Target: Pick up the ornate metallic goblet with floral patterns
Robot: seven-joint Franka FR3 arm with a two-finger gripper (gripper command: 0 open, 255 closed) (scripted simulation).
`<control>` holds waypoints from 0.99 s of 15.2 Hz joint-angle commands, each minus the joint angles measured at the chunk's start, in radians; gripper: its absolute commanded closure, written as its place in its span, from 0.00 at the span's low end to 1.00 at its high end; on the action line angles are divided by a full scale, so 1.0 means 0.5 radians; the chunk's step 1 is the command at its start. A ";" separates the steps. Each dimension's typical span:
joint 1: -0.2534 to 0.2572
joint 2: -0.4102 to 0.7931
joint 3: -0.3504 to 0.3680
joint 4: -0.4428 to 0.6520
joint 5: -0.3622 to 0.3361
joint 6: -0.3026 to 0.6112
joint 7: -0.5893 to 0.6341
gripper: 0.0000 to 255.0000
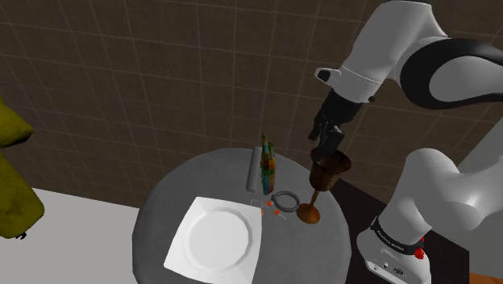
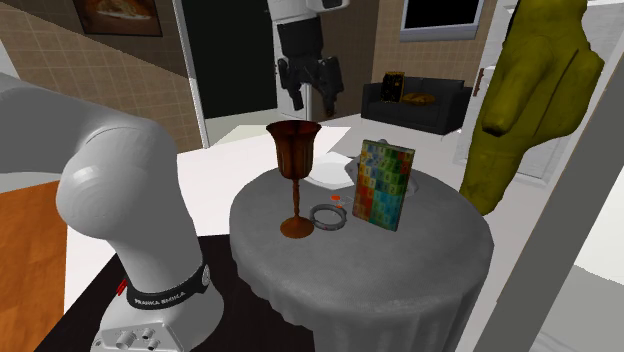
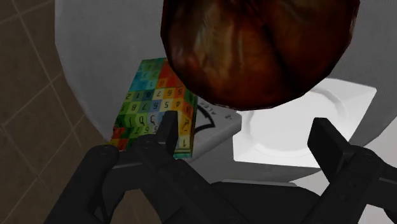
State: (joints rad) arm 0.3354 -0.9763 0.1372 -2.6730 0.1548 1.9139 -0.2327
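A brown goblet (image 1: 326, 173) stands upright on a round grey table (image 1: 161, 211), near the edge by the robot's stand. The black gripper (image 1: 326, 148) hangs just above its cup, fingers apart, holding nothing. A ring (image 2: 329, 216), a colourful box (image 2: 383, 185) and a white plate (image 1: 216, 236) sit nearby.

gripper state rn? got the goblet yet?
Gripper: open, fingers apart, holding nothing. The goblet is ahead of the fingers, not clasped.

I'm seeing a dark reddish-brown goblet (image 1: 325, 179), rainbow number-checkered box (image 2: 384, 184), white plate (image 1: 216, 236), grey surface (image 1: 161, 218), all-black claw (image 3: 247, 130).
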 commanded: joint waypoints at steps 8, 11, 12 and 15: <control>0.036 -0.006 0.023 -0.203 0.041 0.218 -0.030 0.00; 0.035 -0.012 0.019 -0.201 0.038 0.210 -0.032 1.00; 0.034 -0.012 0.019 -0.200 0.038 0.210 -0.032 1.00; 0.035 -0.013 0.019 -0.200 0.038 0.208 -0.031 1.00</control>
State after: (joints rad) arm 0.3529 -0.9830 0.1469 -2.7715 0.1741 2.0188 -0.2482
